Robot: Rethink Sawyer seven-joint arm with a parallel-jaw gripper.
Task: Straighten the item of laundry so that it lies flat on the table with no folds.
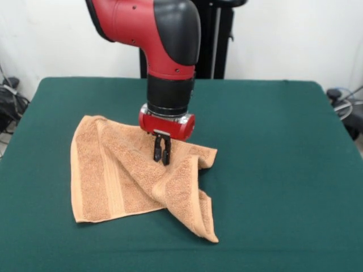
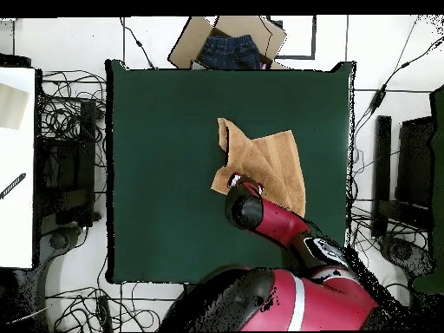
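Observation:
The light orange-tan towel [image 1: 119, 175] lies crumpled left of the middle of the dark green table [image 1: 272, 147]. Its left part lies flat, with a woven band showing. Its right part is folded over in a raised ridge that runs down to a corner near the front edge. My gripper [image 1: 161, 152] points straight down onto the top of this ridge, its black fingers [image 1: 157, 150] close together, pinching the cloth. In the overhead view the towel [image 2: 273, 160] lies right of the table's [image 2: 156, 156] centre, and the arm's wrist [image 2: 245, 206] covers the gripper.
A cardboard box holding blue denim [image 2: 230, 48] stands off the table's far edge in the overhead view. Cables and equipment [image 2: 69, 147] lie on the floor round the table. The robot's black pedestal [image 1: 218, 39] stands behind the table.

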